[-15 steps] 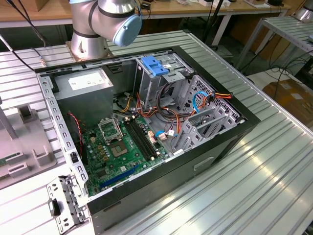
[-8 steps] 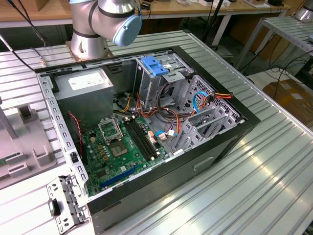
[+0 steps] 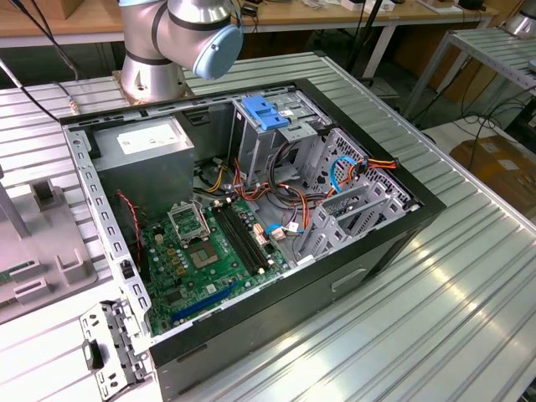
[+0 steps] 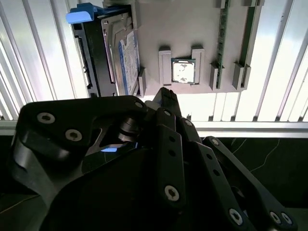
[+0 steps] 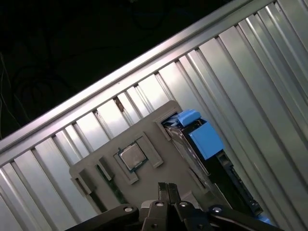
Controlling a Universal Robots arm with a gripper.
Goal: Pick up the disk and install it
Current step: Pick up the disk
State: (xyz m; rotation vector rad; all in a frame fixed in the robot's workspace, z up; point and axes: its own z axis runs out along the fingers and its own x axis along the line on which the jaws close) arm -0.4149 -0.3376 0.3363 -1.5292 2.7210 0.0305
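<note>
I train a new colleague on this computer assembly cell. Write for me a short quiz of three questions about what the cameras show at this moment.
1. True or false: the disk is already installed in the computer case.
2. Which part sits in the grey holder beside the disk? A) a processor chip B) a screwdriver C) a fan
3. In the exterior view, what colour is the plastic bracket at the case's drive bay?

Key
1. False: the disk sits in the grey holder, and the pincer is near it but not gripping it.
2. A
3. Blue
</note>
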